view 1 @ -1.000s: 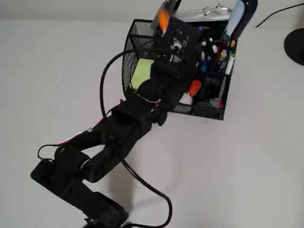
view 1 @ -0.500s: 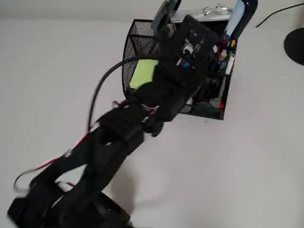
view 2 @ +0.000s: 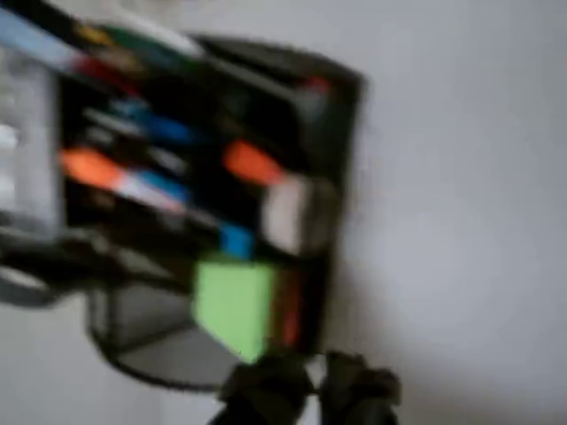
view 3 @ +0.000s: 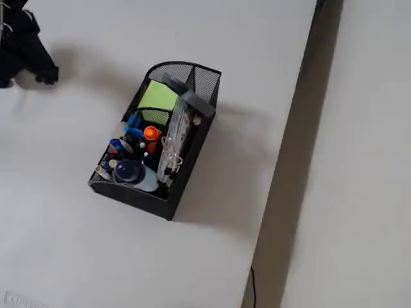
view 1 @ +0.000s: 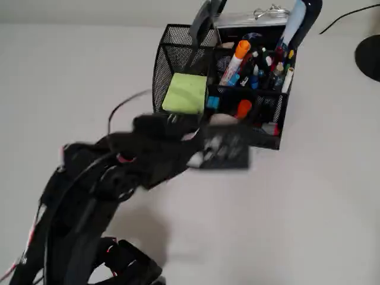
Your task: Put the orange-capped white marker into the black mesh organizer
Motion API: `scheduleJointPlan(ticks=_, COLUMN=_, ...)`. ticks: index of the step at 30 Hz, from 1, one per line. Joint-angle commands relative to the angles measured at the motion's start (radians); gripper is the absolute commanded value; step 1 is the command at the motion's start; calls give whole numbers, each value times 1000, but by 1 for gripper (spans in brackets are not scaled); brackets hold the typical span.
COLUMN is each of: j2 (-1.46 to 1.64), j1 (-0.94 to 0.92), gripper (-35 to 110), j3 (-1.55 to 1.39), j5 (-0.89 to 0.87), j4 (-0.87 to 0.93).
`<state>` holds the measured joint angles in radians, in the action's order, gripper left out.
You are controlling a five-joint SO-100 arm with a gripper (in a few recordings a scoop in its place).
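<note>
The orange-capped white marker [view 1: 236, 59] leans inside a middle compartment of the black mesh organizer [view 1: 167, 56], cap up among thin pens. In the wrist view the marker [view 2: 106, 173] is blurred and lies inside the organizer [view 2: 341, 115]. From the fixed view its orange cap [view 3: 151, 133] pokes out of the organizer [view 3: 186, 154]. My gripper [view 1: 221, 151] is a motion-blurred black shape just in front of the organizer and apart from it. The gripper [view 2: 312, 390] shows two dark tips slightly apart with nothing between them. The gripper [view 3: 26, 76] sits just in front of the caddy.
A green sticky-note pad [view 1: 186, 93] fills the curved compartment. A blue and white bottle [view 1: 300, 21], a short orange item [view 1: 243, 108] and several pens stand in the caddy. A black round object [view 1: 371, 56] sits at the right edge. The table edge [view 3: 292, 167] runs to the right.
The arm has pulled back from over the organizer toward the lower left. The marker, earlier held above the caddy and then hidden by the arm, stands inside it on its own.
</note>
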<state>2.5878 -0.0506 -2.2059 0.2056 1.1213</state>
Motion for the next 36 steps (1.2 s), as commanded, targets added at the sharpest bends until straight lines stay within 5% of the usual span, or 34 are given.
scheduleJointPlan(ticks=1, j2=232, j1=86, gripper=0, j3=-206, j5=-55, j4=67)
scheduleJointPlan(ticks=9, j2=686, j1=141, gripper=0, j3=-586, j5=-86, j4=137)
scheduleJointPlan(ticks=36, j2=703, j1=146, gripper=0, j3=-773, j5=-72, j4=129)
